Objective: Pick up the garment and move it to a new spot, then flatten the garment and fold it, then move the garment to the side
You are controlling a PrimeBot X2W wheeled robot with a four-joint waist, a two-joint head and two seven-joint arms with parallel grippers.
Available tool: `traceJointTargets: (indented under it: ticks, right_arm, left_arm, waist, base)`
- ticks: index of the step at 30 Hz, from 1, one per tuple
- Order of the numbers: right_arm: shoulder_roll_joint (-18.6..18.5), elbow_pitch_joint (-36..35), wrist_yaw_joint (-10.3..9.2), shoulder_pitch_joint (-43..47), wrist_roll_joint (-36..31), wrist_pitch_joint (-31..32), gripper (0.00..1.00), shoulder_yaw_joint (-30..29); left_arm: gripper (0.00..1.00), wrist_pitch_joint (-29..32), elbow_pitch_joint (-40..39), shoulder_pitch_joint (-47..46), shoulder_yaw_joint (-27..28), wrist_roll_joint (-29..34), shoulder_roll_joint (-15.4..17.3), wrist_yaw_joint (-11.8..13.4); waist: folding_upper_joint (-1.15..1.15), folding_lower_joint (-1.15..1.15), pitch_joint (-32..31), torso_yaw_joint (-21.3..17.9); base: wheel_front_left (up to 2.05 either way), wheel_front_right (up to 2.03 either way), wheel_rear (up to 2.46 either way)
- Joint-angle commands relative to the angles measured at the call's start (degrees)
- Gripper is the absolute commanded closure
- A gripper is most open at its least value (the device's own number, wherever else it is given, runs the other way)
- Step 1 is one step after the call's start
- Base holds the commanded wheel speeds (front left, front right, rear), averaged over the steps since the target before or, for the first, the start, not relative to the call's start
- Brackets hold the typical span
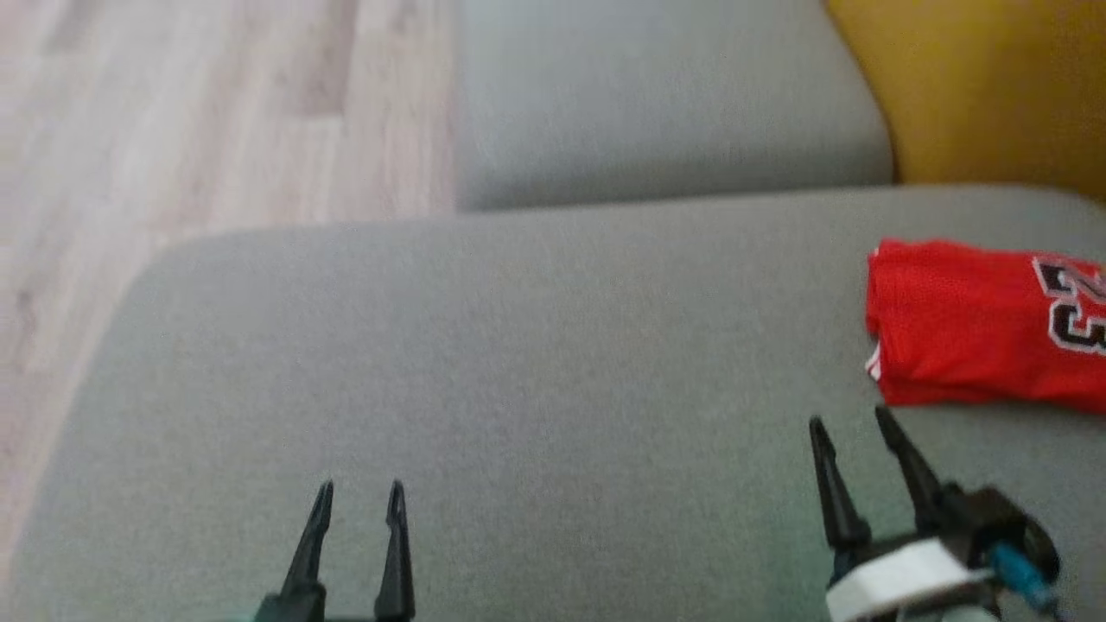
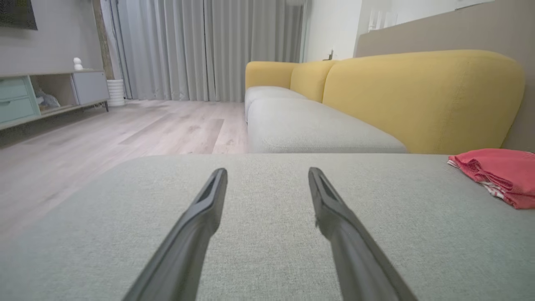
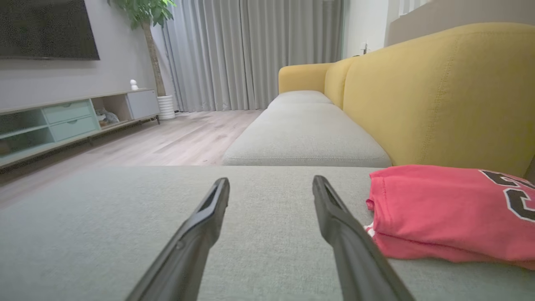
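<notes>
A red jersey (image 1: 968, 324) with black and white numerals lies folded in a flat stack at the right side of the grey sofa seat (image 1: 518, 363). It also appears as the jersey (image 3: 447, 209) and, at the far right, the jersey (image 2: 499, 171). My right gripper (image 1: 851, 419) stands open just in front of and left of the jersey's near corner, apart from it, with nothing between its fingers. At the lower left my left gripper (image 1: 359, 488) is open over bare cushion. In the wrist views the left gripper (image 2: 267, 171) and right gripper (image 3: 271, 182) show spread fingers.
A second grey seat cushion (image 1: 665, 95) lies beyond, with the yellow backrest (image 1: 985, 86) to the right. Wood floor (image 1: 216, 112) runs along the left. Across the room stand a TV cabinet (image 3: 71, 119), curtains (image 3: 250, 50) and a potted plant (image 3: 144, 12).
</notes>
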Motion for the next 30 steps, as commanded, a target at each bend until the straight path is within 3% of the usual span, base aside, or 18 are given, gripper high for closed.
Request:
traceJointTargets:
  ticks: [1, 8, 17, 18, 30]
  right_arm:
    - [0.0, -2.1, -0.04, -1.6, -0.3, -0.5, 0.0, 1.2]
    - [1.4, -4.4, -0.04, 4.9, -0.5, -0.5, 0.0, -1.3]
    - [1.8, -3.9, -0.04, 6.1, 0.1, -0.5, 0.0, -2.0]
    - [2.2, -2.1, 0.0, 8.5, 0.0, 0.0, 1.0, -3.3]
    - [2.2, 0.3, 0.0, 7.4, 7.1, 1.9, 1.0, -4.0]
  left_arm:
    - [0.0, -0.5, -2.1, -1.4, 2.4, 0.6, -0.2, 0.2]
    - [0.0, -0.5, -3.0, 3.3, 5.0, 1.4, -0.2, -0.1]
    - [0.0, -0.5, -2.9, 3.9, 6.0, 3.2, -0.2, -1.8]
    - [1.0, 0.0, -1.0, 6.7, 3.7, 2.8, 0.1, -1.9]
    - [1.0, 1.9, 1.6, 5.6, 4.8, -4.1, 0.0, -3.0]
  waist:
    - [0.0, 0.02, -3.0, 1.2]
    - [0.0, 0.02, -5.9, 1.7]
    - [0.0, 0.02, -6.7, 1.6]
    - [0.0, 0.02, -6.7, 1.6]
    - [0.0, 0.03, -5.7, 1.4]
  base:
    - [0.0, 0.0, 0.0]
    - [0.0, 0.0, 0.0]
    - [0.0, 0.0, 0.0]
    - [0.0, 0.0, 0.0]
    - [0.0, 0.0, 0.0]
